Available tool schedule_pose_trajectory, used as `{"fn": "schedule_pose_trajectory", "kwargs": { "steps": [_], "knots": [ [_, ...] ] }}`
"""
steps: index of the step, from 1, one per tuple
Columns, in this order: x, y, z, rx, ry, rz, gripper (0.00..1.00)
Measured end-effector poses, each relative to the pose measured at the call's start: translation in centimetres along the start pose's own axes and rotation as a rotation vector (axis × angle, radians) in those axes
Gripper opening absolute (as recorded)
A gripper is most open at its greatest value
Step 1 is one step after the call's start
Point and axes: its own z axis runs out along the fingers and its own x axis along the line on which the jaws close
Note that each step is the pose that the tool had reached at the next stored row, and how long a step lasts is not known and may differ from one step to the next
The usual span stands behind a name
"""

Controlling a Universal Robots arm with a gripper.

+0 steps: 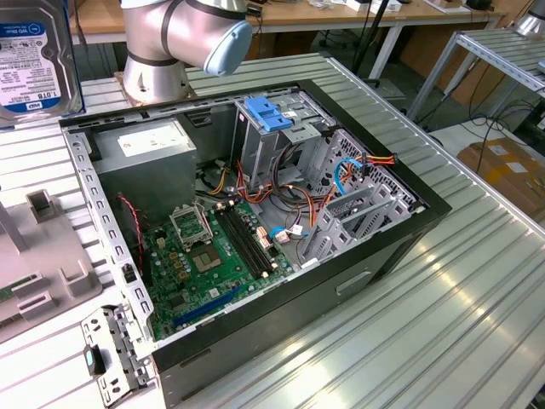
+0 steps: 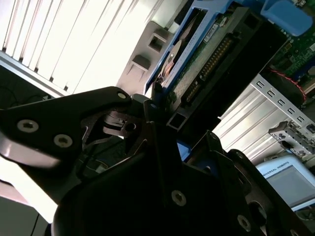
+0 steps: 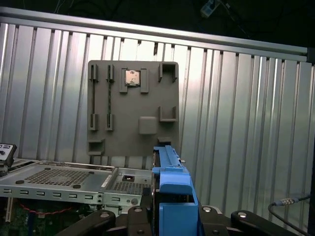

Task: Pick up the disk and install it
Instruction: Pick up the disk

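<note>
The flat silver-metal hard drive [image 1: 38,21] has a dull sheen, a white paper label [image 1: 34,81] and smooth blue plastic side rails [image 3: 172,191]. The ribbed aluminium surface [image 1: 443,324] gleams satin-bright, while the grey plastic fixture plate [image 3: 133,108] lying on it looks matt.

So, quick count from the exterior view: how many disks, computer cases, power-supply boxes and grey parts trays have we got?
disk: 1
computer case: 1
power-supply box: 1
grey parts tray: 1
Total: 4
</note>
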Motion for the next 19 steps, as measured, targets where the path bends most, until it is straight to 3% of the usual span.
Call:
{"fn": "schedule_pose_trajectory", "kwargs": {
  "steps": [19],
  "knots": [
    [1.26,-1.78,-0.11,0.0000,0.0000,0.000,0.37]
  ]
}}
